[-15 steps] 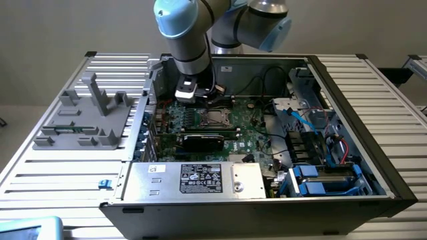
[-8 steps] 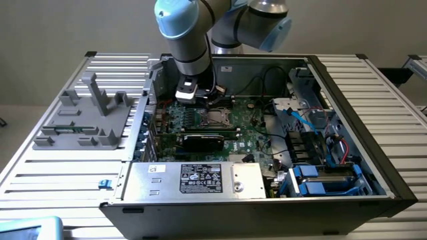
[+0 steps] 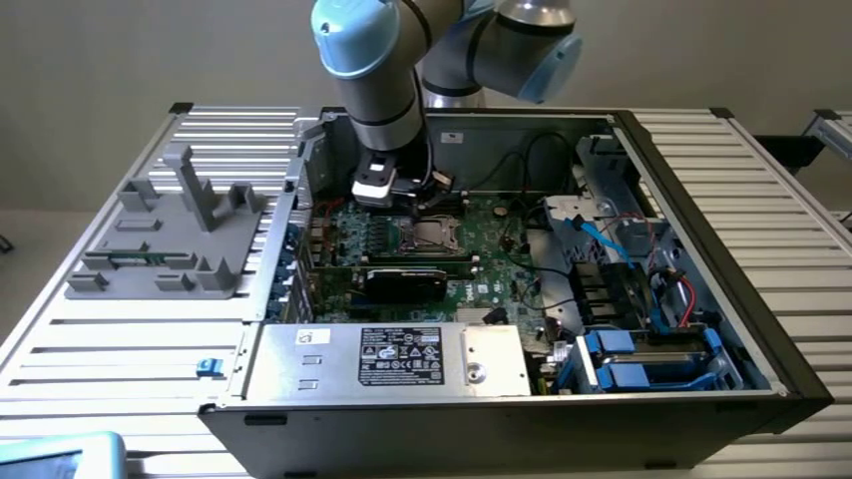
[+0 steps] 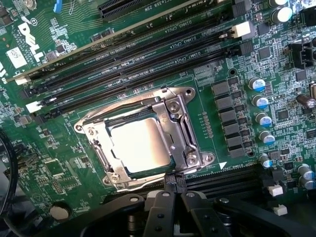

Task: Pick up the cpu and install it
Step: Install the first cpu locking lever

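Here's the arm reaching down into the open computer case (image 3: pixel 692 299), which lies on the slatted worktop (image 3: pixel 120 349). The tool (image 4: pixel 173 193) hangs low over the green motherboard (image 4: pixel 64 163). Its black fingers (image 4: pixel 160 210) are clenched together, and nothing sits between them. The cpu (image 4: pixel 140 145) is not in the tool. It lies flat in the socket (image 4: pixel 174 114), shiny silver top facing up, with the metal frame lying around its edges. The fingertips sit just beside the socket's edge, near the cpu but apart from it, over the strip between the frame and a dark memory slot (image 4: pixel 232 175). More long memory slots (image 4: pixel 148 54) run along the far side of the socket.

From the exterior view, the tool hovers just toward that view's left of the socket. A black card (image 3: pixel 406 281) stands on the near side and the power supply box (image 3: pixel 399 356) sits in front. A grey fixture (image 3: pixel 174 239) stands on the worktop outside the case, well apart.
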Robot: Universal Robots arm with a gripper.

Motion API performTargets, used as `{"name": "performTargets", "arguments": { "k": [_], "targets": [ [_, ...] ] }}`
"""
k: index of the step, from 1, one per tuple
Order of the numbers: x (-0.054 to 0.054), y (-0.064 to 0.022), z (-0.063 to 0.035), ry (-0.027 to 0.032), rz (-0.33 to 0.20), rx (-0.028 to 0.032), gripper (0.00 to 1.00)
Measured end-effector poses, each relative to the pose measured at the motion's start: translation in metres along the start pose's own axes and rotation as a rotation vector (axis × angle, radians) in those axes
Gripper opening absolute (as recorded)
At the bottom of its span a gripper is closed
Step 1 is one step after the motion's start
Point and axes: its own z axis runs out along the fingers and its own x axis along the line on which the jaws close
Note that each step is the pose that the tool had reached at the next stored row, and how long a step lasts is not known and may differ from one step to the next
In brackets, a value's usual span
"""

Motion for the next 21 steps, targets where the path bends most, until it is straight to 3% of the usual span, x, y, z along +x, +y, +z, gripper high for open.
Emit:
{"name": "performTargets", "arguments": {
  "k": [13, 21],
  "targets": [
    [0.0037, -0.0014, 0.0004, 0.0048, 0.015, -0.0018, 0.11],
    [0.0041, -0.0029, -0.0048, 0.0065, 0.02, -0.0022, 0.11]
  ]
}}
